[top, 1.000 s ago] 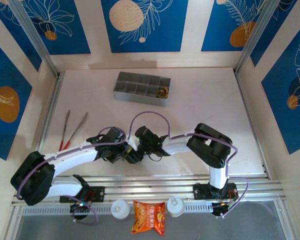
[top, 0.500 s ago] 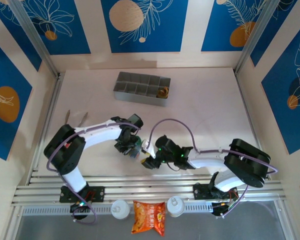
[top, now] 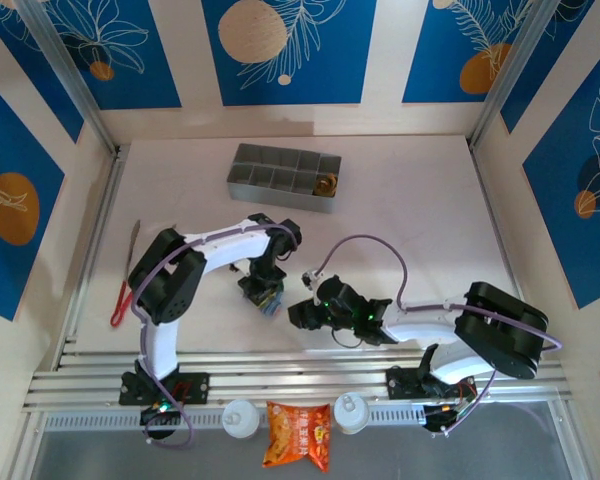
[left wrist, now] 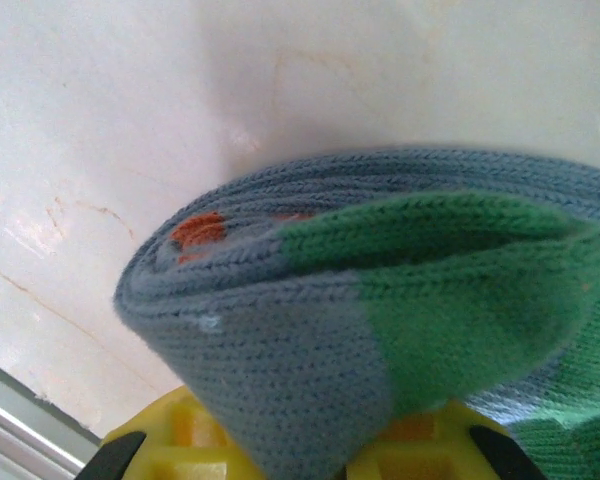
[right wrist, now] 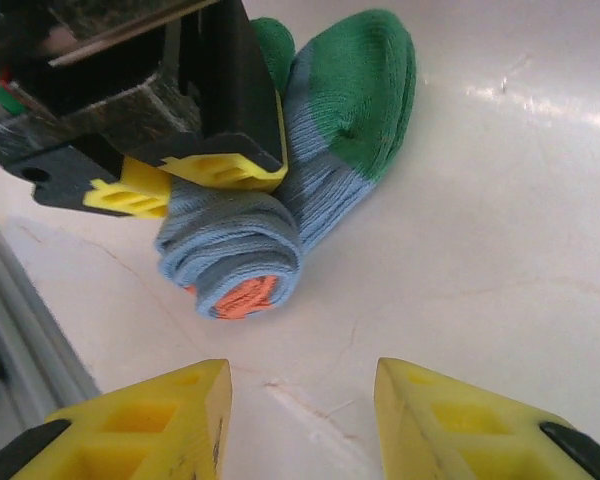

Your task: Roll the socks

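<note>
The socks (right wrist: 242, 255) lie as a grey-blue roll with an orange core and a green toe (right wrist: 365, 85) sticking out behind. On the table they sit near the front middle (top: 271, 301). My left gripper (top: 263, 289) comes down on the roll from above, its yellow pads (right wrist: 230, 165) shut on the knit; up close the grey-blue and green fabric (left wrist: 310, 330) bulges over that gripper (left wrist: 300, 462). My right gripper (right wrist: 300, 400) stands open just short of the roll's orange end, nothing between its fingers, to the right of the roll (top: 299, 313).
A grey compartment tray (top: 283, 177) with a small gold item (top: 326, 184) stands at the back. Red-handled tongs (top: 126, 272) lie at the left. An orange snack packet (top: 298, 435) and two white caps (top: 240, 417) sit beyond the front rail.
The left arm has swung its elbow up and inward while keeping hold of the roll. The right gripper has drawn back from the roll to its right, and that arm now lies low.
</note>
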`<state>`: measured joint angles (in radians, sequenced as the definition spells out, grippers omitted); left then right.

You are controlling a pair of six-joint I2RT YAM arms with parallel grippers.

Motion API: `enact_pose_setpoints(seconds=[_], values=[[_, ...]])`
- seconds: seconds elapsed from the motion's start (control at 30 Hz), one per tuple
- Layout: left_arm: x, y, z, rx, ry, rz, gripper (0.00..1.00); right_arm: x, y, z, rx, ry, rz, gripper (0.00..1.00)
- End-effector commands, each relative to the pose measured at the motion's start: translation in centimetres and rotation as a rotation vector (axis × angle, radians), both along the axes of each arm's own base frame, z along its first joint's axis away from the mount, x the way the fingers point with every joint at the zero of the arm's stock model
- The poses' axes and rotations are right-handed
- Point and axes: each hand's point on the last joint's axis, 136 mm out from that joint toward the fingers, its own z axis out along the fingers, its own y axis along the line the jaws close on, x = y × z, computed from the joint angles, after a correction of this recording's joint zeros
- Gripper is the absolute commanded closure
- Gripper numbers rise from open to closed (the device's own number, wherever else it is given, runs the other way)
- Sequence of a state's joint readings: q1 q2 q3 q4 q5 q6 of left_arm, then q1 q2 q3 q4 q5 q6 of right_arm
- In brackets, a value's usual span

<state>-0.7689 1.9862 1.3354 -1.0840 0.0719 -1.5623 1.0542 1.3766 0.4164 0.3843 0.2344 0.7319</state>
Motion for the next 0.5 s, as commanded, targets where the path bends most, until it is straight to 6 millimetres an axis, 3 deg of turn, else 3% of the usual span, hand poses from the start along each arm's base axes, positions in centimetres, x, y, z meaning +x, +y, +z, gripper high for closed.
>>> enact_pose_setpoints(seconds=[0.0, 0.07, 0.2, 0.47], values=[[-3.3, 0.3, -6.3, 0.056, 0.187, -0.007, 1.0, -0.2, -0.1, 0.4, 0.093, 0.155, -0.163, 0.57], [-2.6, -0.3, -6.9, 0.041, 0.188, -0.009, 1.0, 0.0, 0.3, 0.8, 0.128, 0.2, -0.204, 0.52], [-2.0, -1.2, -8.1, 0.002, 0.19, -0.011, 1.0, 0.5, 1.3, 0.7, 0.144, 0.343, -0.274, 0.51], [-0.6, -2.2, -9.1, -0.055, 0.166, -0.028, 1.0, 0.4, 5.4, 0.9, 0.226, 0.55, -0.237, 0.49]])
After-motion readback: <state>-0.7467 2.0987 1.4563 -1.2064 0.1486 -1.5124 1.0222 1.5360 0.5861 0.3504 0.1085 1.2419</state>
